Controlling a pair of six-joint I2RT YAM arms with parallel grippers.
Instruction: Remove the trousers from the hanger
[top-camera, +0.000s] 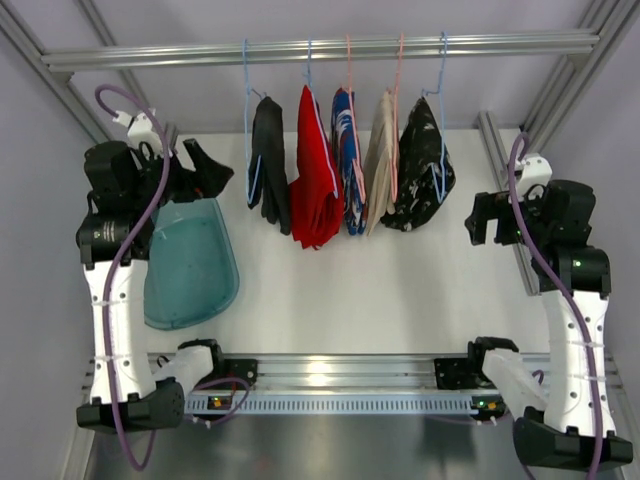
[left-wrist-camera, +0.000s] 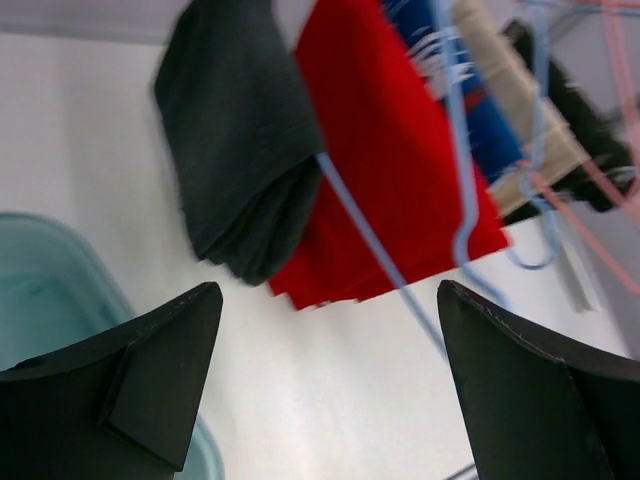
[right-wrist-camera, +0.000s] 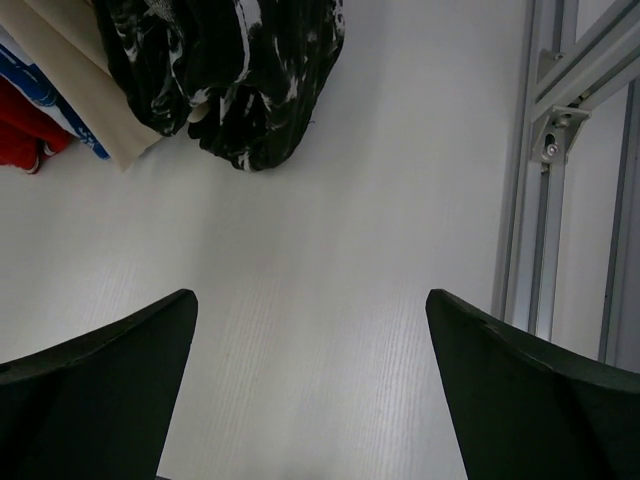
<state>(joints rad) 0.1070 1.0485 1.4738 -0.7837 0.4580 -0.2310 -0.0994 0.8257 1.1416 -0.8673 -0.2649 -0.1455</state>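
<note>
Here the black trousers (top-camera: 268, 165) and red trousers (top-camera: 316, 180) hang folded over hangers (top-camera: 246, 90) at the far edge; the left gripper (left-wrist-camera: 330, 290) faces them, jaws spread for a grasp; the right gripper (right-wrist-camera: 310, 295), by the right edge, is likewise spread.
</note>
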